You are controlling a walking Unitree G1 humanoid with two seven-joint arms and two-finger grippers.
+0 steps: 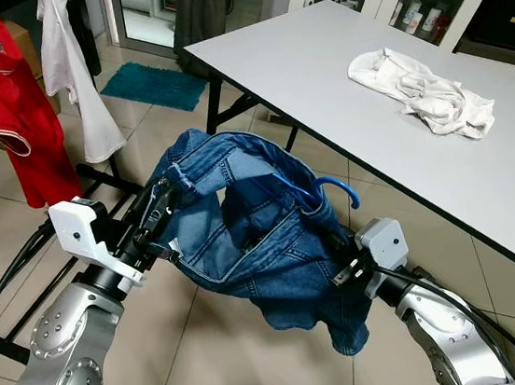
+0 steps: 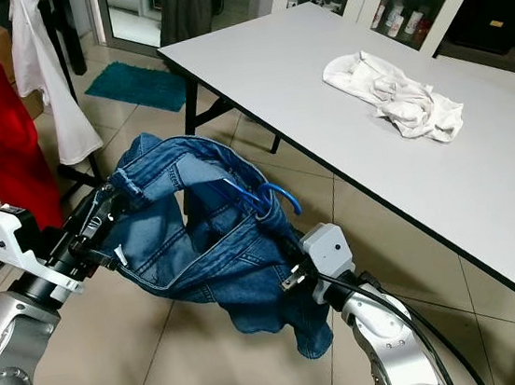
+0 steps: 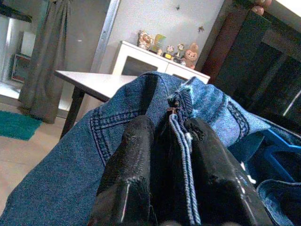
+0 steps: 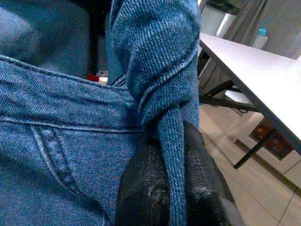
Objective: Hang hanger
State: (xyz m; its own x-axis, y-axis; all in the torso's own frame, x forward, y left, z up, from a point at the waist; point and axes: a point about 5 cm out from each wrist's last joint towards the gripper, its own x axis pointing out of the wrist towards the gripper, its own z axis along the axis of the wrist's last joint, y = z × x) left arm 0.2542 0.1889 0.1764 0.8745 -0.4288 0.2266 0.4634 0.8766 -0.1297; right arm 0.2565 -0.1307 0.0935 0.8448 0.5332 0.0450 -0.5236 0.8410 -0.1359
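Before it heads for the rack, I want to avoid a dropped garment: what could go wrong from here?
The blue hanger sits loosely inside the denim jeans and could slip out. The left gripper and right gripper each pinch only a fabric edge, so the jeans may pull free. The hanging leg could drag or snag.

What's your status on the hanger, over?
Left gripper and right gripper shut on jeans. Blue hanger inside jeans, not yet hung. Rack ahead-left.

Blue denim jeans (image 1: 274,247) with paler stitching hang around a bright blue hanger (image 1: 318,190). Beside them the table (image 1: 342,116) is plain white, bearing a crumpled white cloth (image 1: 419,93). Beyond hangs a red shirt (image 1: 17,109) with white trim, and a teal mat (image 1: 155,85) lies on the floor.
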